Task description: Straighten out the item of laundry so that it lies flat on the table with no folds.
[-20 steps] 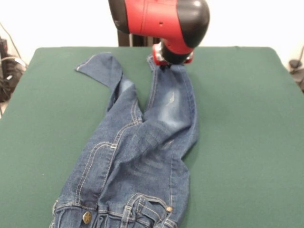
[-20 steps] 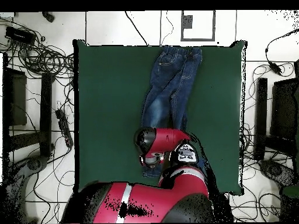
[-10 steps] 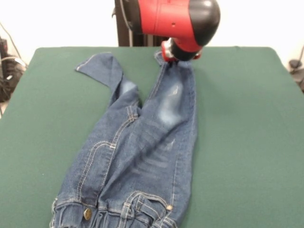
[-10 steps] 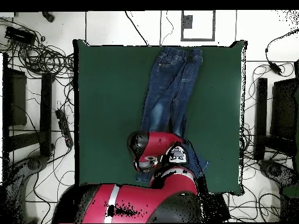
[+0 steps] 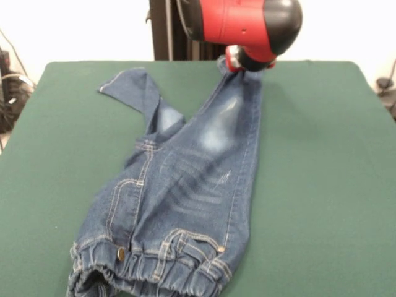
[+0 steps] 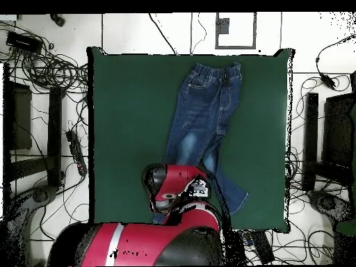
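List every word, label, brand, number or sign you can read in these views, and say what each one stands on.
None can be read.
The jeans show only tan stitching and a metal button, too small to show any marking.
The red and black arm shows no lettering in either view.
The green table carries no text.

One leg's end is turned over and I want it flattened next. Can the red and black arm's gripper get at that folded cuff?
Probably yes: the folded cuff of the blue denim jeans lies uncovered on the dark green table, beside the gripper.
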Available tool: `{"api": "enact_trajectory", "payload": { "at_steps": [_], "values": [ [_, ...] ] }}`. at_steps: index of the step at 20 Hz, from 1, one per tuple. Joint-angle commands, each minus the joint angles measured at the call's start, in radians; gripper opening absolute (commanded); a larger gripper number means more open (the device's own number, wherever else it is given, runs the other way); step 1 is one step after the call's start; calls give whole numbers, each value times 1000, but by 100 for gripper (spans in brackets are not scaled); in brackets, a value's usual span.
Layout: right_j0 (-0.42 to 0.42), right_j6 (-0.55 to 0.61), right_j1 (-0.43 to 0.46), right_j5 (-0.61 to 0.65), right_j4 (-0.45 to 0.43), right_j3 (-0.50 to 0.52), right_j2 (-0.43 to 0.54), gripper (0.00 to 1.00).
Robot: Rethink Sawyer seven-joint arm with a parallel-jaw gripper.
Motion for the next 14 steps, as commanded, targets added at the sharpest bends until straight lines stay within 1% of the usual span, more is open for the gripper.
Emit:
{"api": "enact_trajectory", "payload": {
  "at_steps": [1,7,8,9,14],
  "values": [
    [71,275,-21,62,98,151,77,0],
    [105,272,-50,39,140,163,93,0],
    [98,259,-52,56,138,145,87,0],
    [104,248,-61,50,144,147,87,100],
    [72,205,-43,65,117,94,69,100]
  ]
}}
